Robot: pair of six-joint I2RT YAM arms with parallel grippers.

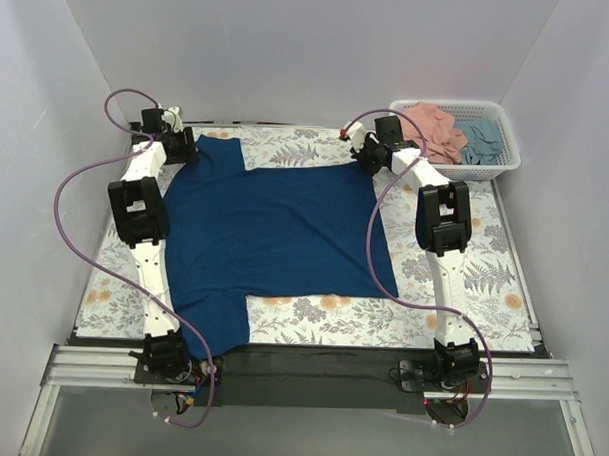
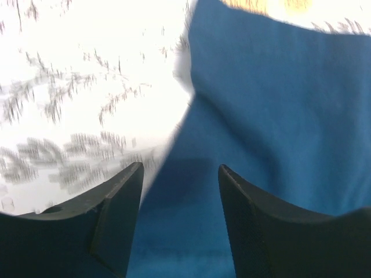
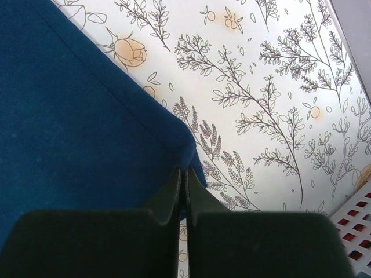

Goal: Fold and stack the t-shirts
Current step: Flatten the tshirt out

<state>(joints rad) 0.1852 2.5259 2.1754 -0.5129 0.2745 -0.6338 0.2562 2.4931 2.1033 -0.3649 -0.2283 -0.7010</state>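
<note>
At the far edge of the floral tablecloth, the navy t-shirt lies spread flat in the middle of the table. Its long axis runs left to right, and what look like its sleeves sit on the left side. The right gripper has its fingers pressed together on the shirt's far right corner and seems to pinch it. The left gripper stands spread over the far left sleeve, with the cloth's edge running under the gap between its fingers, and grips nothing. From both grippers the whole shirt lies toward the arm bases, so a fold would likely draw the far edge nearward once the left gripper closes. The pink t-shirt and teal t-shirt lie crumpled in the white basket at the far right, nearest the right arm.
</note>
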